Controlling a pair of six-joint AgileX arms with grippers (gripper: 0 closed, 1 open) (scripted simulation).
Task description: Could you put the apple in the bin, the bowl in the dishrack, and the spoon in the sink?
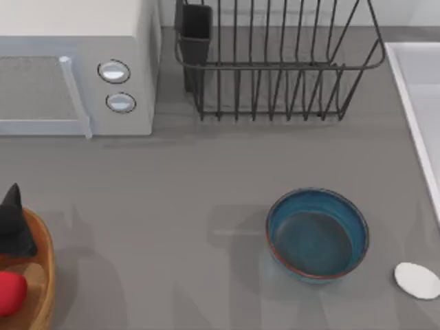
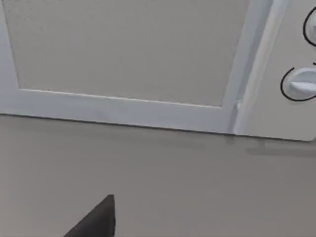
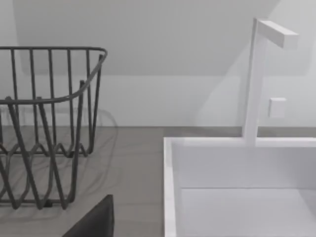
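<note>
The red apple (image 1: 9, 292) lies inside the wooden bin (image 1: 42, 275) at the table's front left edge. A dark part of my left gripper (image 1: 14, 223) hangs over the bin's far rim, apart from the apple; it also shows in the left wrist view as a dark wedge (image 2: 94, 223). The teal-blue bowl (image 1: 316, 235) stands upright and empty at front right of centre. To its right lies the white oval spoon (image 1: 416, 280). The wire dishrack (image 1: 275, 62) stands at the back, and the sink (image 1: 412, 103) runs along the right edge. My right gripper (image 3: 94, 222) faces the dishrack (image 3: 44, 123) and the sink (image 3: 170, 187).
A white microwave (image 1: 75, 69) with two round knobs stands at the back left, its door (image 2: 123, 54) close in front of the left wrist camera. A white faucet (image 3: 254, 79) rises behind the sink. Bare grey tabletop lies between the bin and the bowl.
</note>
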